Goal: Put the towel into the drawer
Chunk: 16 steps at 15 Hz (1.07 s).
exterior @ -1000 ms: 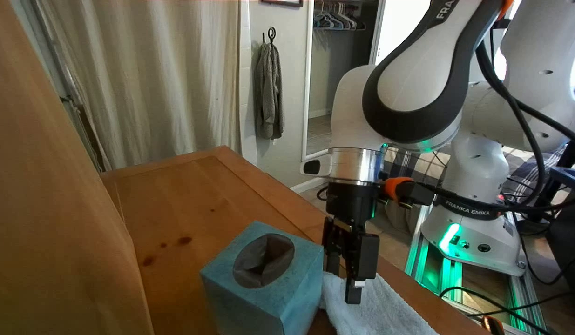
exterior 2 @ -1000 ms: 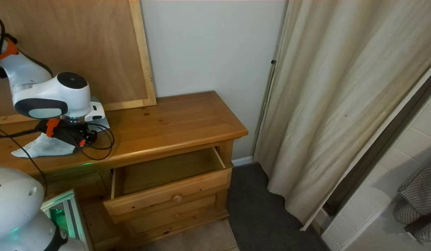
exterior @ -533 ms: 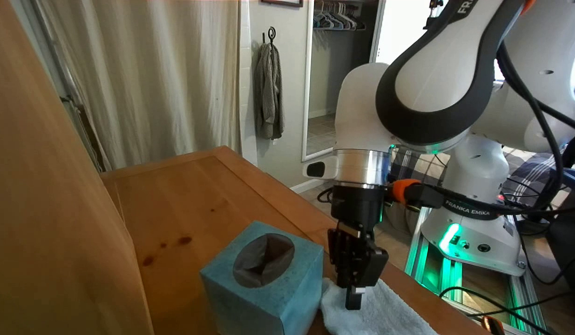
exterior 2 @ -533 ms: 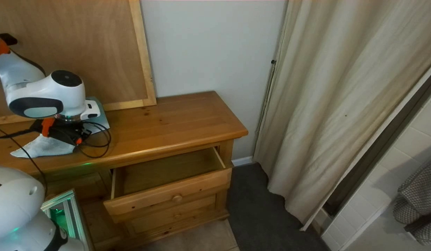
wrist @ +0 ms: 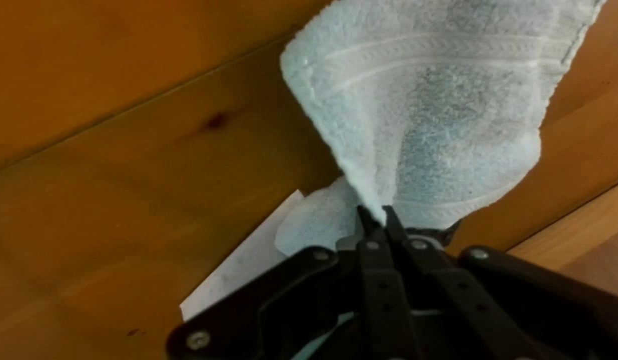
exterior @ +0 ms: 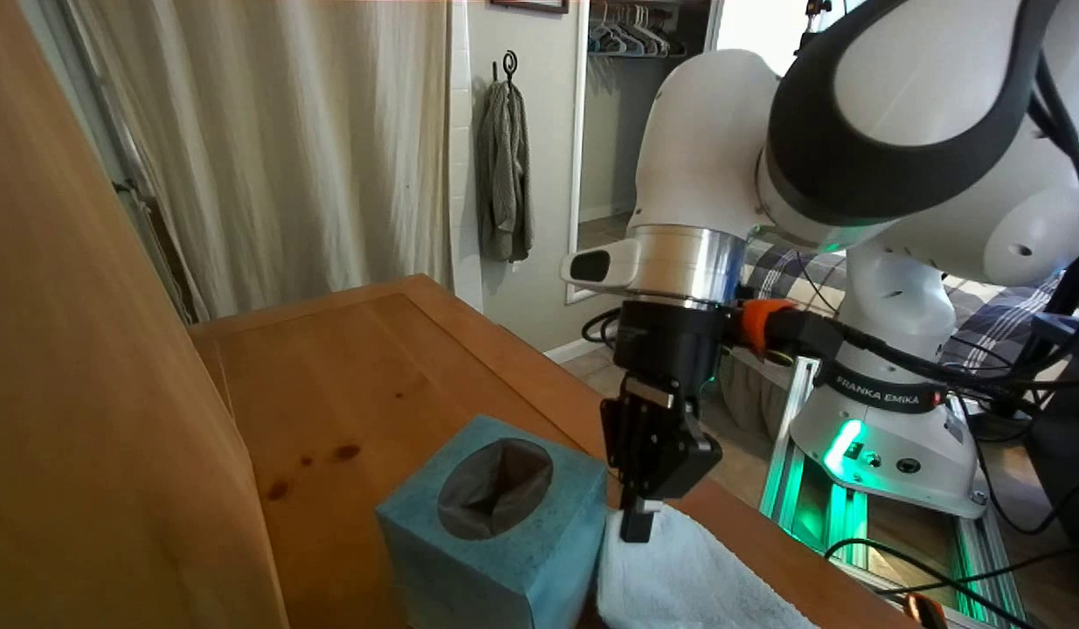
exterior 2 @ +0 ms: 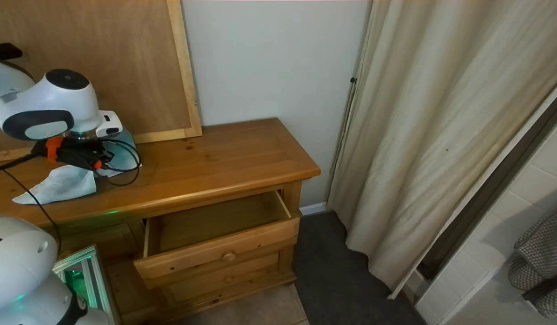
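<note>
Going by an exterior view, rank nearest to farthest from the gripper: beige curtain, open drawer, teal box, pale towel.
1. Pale towel: pinched in the gripper, as the wrist view shows.
2. Teal box: just right of the towel in an exterior view.
3. Open drawer: lower right, in the front of the dresser.
4. Beige curtain: far right, beyond the dresser's end.

In an exterior view, the camera looks past the nearby box (exterior: 491, 555) along the dresser (exterior: 364, 376) to its far edge; in an exterior view, from farther off, down over the front edge and drawer (exterior 2: 260, 241). Both share box and towel (exterior: 688, 577); the wrist view faces down, close above the towel.
</note>
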### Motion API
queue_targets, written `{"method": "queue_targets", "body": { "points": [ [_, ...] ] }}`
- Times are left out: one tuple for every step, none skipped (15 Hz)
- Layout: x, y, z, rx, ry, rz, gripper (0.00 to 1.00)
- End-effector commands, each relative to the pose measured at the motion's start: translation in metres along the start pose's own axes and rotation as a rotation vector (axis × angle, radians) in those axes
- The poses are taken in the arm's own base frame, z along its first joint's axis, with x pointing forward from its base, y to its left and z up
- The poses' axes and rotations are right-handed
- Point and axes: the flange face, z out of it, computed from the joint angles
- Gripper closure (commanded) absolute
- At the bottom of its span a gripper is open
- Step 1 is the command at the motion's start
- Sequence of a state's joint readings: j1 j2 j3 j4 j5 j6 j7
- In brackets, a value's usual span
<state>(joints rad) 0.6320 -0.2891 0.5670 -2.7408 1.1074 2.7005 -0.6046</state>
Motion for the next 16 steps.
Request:
{"method": "queue_targets", "body": {
  "points": [
    [0.002,-0.020,-0.036,-0.165,0.031,-0.043,0.99],
    [0.008,-0.028,-0.042,-0.242,0.034,-0.062,0.99],
    [0.008,-0.035,-0.056,-0.300,0.044,-0.071,0.99],
    [0.007,-0.045,-0.067,-0.345,0.060,-0.084,0.99],
    [0.010,-0.055,-0.080,-0.400,0.072,-0.094,0.99],
    [0.012,-0.065,-0.094,-0.455,0.083,-0.105,0.99],
    [0.013,-0.077,-0.108,-0.497,0.097,-0.115,0.99],
    [0.016,-0.086,-0.120,-0.562,0.116,-0.120,0.99],
    [0.018,-0.094,-0.132,-0.615,0.130,-0.122,0.99],
    [0.020,-0.101,-0.144,-0.669,0.146,-0.124,0.99],
    [0.022,-0.106,-0.153,-0.724,0.148,-0.124,0.99],
    [0.023,-0.108,-0.160,-0.754,0.145,-0.116,0.99],
    [0.020,-0.104,-0.143,-0.668,0.131,-0.139,0.97],
    [0.020,-0.108,-0.151,-0.698,0.136,-0.135,0.97],
    [0.020,-0.109,-0.156,-0.713,0.141,-0.132,0.97],
    [0.020,-0.109,-0.157,-0.719,0.143,-0.130,0.97]
  ]
}}
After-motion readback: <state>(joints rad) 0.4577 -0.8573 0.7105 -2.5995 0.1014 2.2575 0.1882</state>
